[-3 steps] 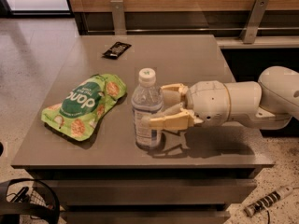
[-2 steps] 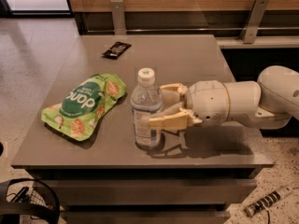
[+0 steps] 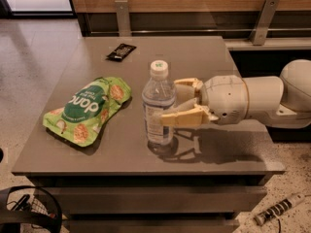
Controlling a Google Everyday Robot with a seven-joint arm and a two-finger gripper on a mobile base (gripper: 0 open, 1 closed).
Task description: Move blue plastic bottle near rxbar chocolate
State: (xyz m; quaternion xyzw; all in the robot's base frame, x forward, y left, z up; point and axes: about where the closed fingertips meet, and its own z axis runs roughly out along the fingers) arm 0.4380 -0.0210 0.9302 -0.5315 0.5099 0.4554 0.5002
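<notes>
The blue plastic bottle, clear with a white cap, is held upright just above the grey table, near the front middle. My gripper reaches in from the right. Its tan fingers lie against the bottle's near and far sides at label height, shut on it, and the bottle's base is just off the table. The rxbar chocolate, a small black bar, lies flat at the table's far left, well beyond the bottle.
A large green snack bag lies left of the bottle. The white arm spans the table's right side. A wooden wall with metal brackets runs behind. A power strip lies on the floor at the bottom right.
</notes>
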